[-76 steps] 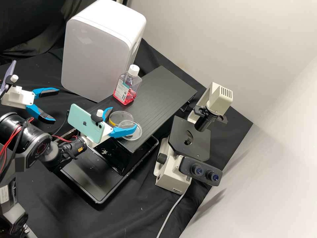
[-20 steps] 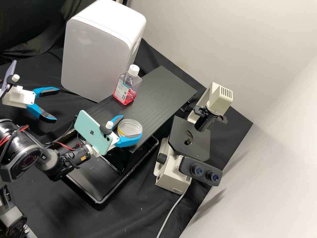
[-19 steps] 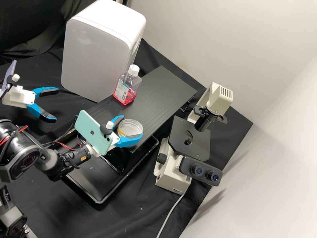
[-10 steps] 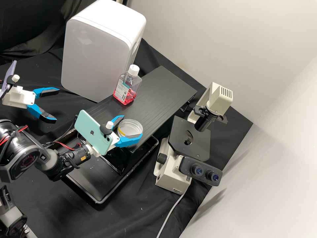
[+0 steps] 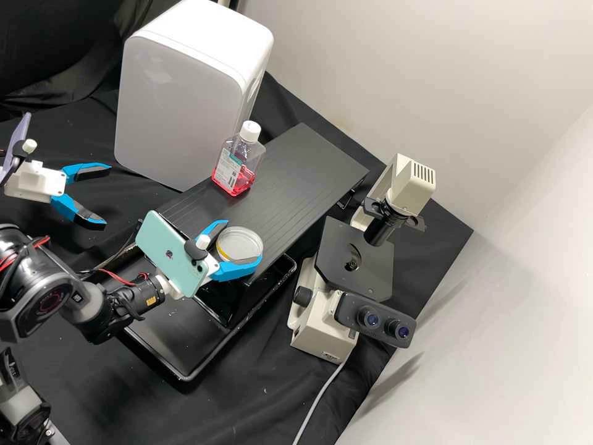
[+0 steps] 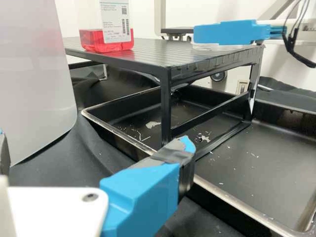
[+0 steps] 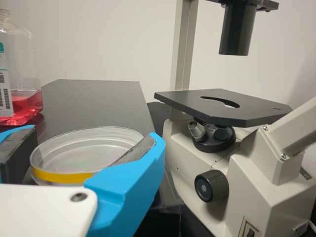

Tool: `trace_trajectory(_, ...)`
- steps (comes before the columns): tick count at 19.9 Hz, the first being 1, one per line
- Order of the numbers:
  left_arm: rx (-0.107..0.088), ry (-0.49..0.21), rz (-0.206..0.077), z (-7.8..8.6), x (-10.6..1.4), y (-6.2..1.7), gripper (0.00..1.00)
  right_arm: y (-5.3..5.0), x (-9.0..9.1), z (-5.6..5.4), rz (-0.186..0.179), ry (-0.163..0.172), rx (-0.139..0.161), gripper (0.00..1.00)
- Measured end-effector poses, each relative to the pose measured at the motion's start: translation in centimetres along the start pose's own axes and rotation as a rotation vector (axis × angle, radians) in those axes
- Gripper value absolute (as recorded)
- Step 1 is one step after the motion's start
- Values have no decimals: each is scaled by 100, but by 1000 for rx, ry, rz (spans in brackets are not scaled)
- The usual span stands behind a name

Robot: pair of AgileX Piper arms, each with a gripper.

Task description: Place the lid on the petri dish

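**Lid over the dish, near the shelf's 7 o'clock corner**

The right gripper (image 5: pixel 241 243) appears pinched on the rim of the clear lid (image 7: pixel 86 140). The lid looks seated over the clear petri dish (image 7: pixel 53 176), on the black shelf (image 5: pixel 290 179). The left gripper (image 5: pixel 83 193) hangs spread and empty at 9 o'clock on the bench. To finish well, the lid should probably sit level, with its skirt dropped evenly round the base. The blue fingers (image 5: pixel 239 267) should then part only slightly and draw straight back. Any sideways drag could slide the dish toward the shelf edge just beside it. The red-filled bottle (image 5: pixel 236 162), at the shelf's 10 o'clock, has a white label (image 6: pixel 115 19) with a barcode. Its small print cannot be read.
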Motion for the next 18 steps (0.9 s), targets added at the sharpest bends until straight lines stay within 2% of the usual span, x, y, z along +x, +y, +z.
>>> trace_trajectory(3, 0, 0, 0, 0, 0, 0, 100, 17, -10, 23, 1, -4, 23, 0)
trace_trajectory(4, 0, 0, 0, 0, 0, 0, 100, 18, -10, 25, -1, -2, 20, 0)
trace_trajectory(5, -1, 2, 1, -2, 0, 1, 100, 22, -9, 29, 1, -4, 22, 100)
trace_trajectory(18, -3, 7, 2, -6, 0, 2, 100, 26, -9, 33, 6, -9, 29, 100)
